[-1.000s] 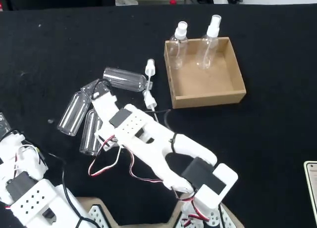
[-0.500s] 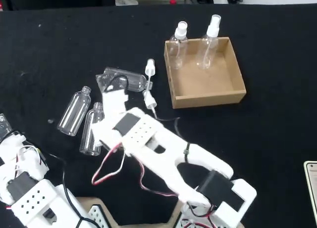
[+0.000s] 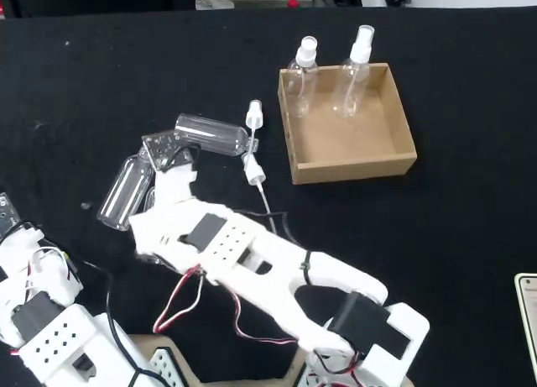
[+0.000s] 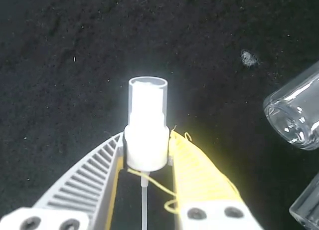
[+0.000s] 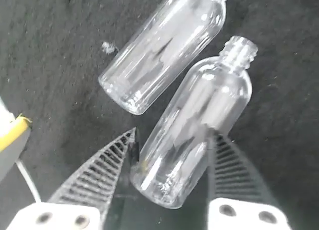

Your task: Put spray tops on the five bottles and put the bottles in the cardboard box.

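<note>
Left gripper (image 4: 145, 142) is clamped on a spray top (image 4: 146, 115), judged to be held ready for fitting. Right gripper (image 5: 173, 135) has its jaws apart astride an uncapped bottle (image 5: 199, 115) lying on the table just beside a second bottle (image 5: 159, 50), apparently a pre-grasp to present the neck to that top. Farther right, the cardboard box (image 3: 352, 167) holds two capped bottles (image 3: 302, 76) upright at its far side, leaving floor for three more.

The high view looks down over the whole table (image 3: 470, 194); both wrist views sit close, sharing the lying bottles (image 5: 164, 50).
</note>
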Robot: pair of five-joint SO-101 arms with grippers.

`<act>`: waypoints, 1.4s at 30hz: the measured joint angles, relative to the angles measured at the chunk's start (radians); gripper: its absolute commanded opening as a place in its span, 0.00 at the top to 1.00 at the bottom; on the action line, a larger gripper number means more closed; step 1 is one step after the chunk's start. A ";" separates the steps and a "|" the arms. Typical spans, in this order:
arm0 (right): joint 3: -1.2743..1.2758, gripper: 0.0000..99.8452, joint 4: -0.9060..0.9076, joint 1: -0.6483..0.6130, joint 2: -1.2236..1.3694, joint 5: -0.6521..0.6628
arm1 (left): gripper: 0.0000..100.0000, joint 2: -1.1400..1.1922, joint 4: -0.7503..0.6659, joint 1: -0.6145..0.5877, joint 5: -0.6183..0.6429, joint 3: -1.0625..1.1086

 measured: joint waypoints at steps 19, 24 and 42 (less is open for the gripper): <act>-0.052 0.69 -0.054 -0.006 0.216 0.000 | 0.92 0.000 0.000 0.000 0.000 0.000; -0.071 0.96 -0.003 0.026 0.216 0.000 | 0.92 0.000 0.000 0.000 0.000 0.000; -0.112 0.95 0.562 0.261 -0.100 0.574 | 0.93 0.000 -0.006 0.072 0.002 0.051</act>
